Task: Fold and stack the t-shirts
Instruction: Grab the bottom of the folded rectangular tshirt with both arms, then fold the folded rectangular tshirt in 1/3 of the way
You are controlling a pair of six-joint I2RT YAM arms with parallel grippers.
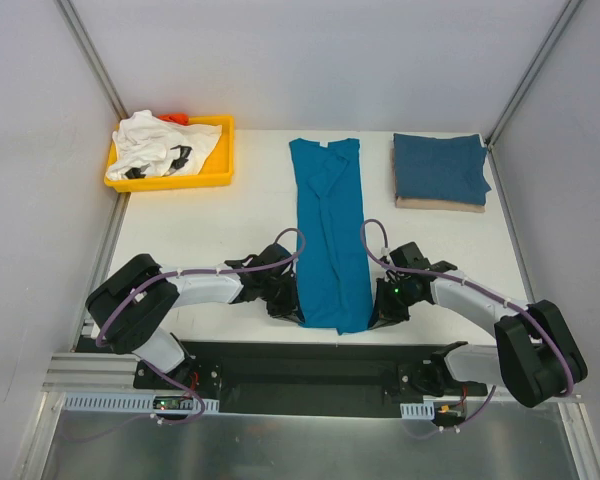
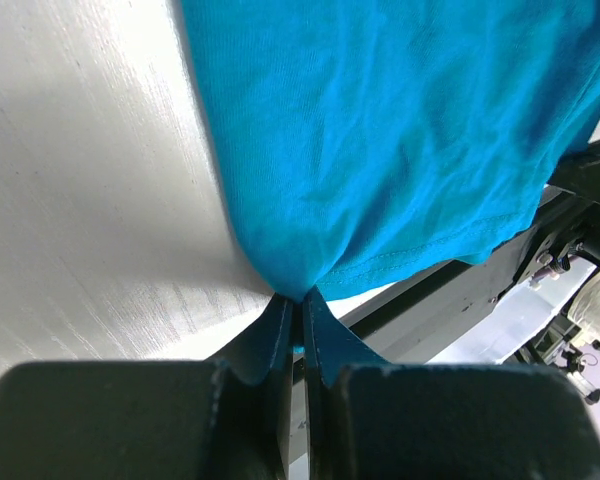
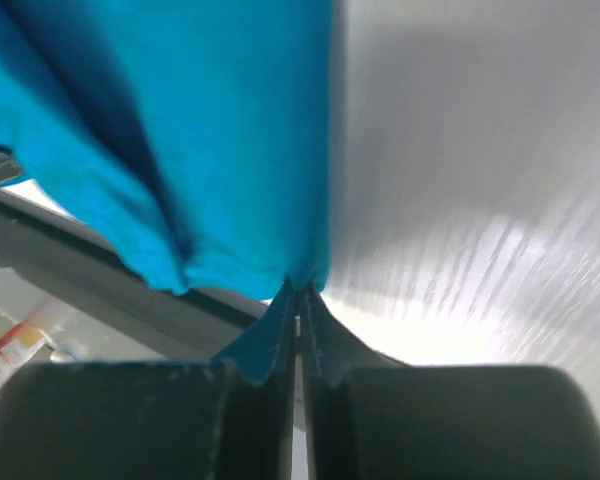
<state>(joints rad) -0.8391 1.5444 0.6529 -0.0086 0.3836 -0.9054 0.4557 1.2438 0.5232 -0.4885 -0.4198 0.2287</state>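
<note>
A teal-blue t-shirt (image 1: 329, 235) lies folded into a long narrow strip down the middle of the table, collar at the far end. My left gripper (image 1: 288, 310) is shut on its near left hem corner (image 2: 298, 280), the cloth bunched between the jaws. My right gripper (image 1: 382, 316) is shut on the near right hem corner (image 3: 302, 275). A darker blue t-shirt (image 1: 439, 167) lies folded at the back right on top of a folded beige cloth (image 1: 437, 203). A white t-shirt with black marks (image 1: 165, 148) is crumpled in the yellow tray (image 1: 223, 150).
The yellow tray stands at the back left corner, something orange (image 1: 178, 118) showing in it. The table's near edge and a black rail (image 1: 310, 362) run just below the shirt's hem. Grey walls with metal posts close in the sides.
</note>
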